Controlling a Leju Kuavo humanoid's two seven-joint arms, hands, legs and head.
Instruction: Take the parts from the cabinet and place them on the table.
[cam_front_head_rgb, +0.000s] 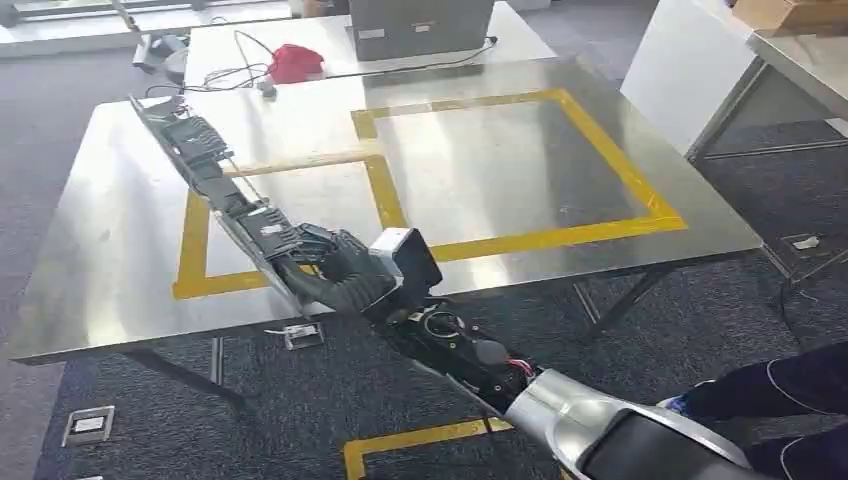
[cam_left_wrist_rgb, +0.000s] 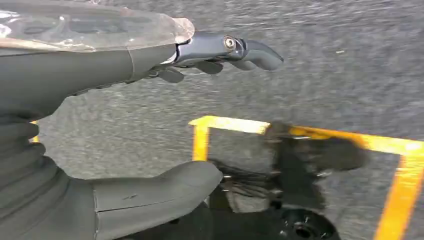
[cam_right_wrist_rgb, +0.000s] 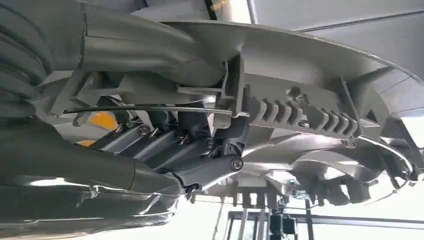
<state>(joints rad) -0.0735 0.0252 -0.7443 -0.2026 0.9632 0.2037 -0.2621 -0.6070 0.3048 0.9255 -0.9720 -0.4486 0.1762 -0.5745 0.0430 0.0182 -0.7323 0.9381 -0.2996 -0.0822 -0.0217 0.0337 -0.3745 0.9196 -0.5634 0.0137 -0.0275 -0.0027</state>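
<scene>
Silver at the upper arm and black at the forearm, the robot's right arm reaches in from the lower right of the head view, and the right hand (cam_front_head_rgb: 335, 268) is wrapped around the near end of a long grey moulded part (cam_front_head_rgb: 215, 190). From the right wrist view the fingers (cam_right_wrist_rgb: 165, 145) curl under a ribbed section of the part while the thumb lies across its other side, so the grip is firm and full rather than a pinch. Gripping at 1 end makes sense for a piece this long: the rest of it slants away over the steel surface (cam_front_head_rgb: 500, 170), its far end highest, leaving the hand free to lower it flat.

The part hangs above the left 1 of 2 yellow tape boxes (cam_front_head_rgb: 195, 240) and appears not to touch the surface yet, though the angle makes that hard to be sure of. Judging by this, the carry is nearly done and setting down is what remains.

The left hand (cam_left_wrist_rgb: 220, 52) hangs over the grey carpet (cam_left_wrist_rgb: 325, 60), fingers loosely apart and holding nothing.

Farther off on another table lie a red object (cam_front_head_rgb: 295, 62) and some cables.
</scene>
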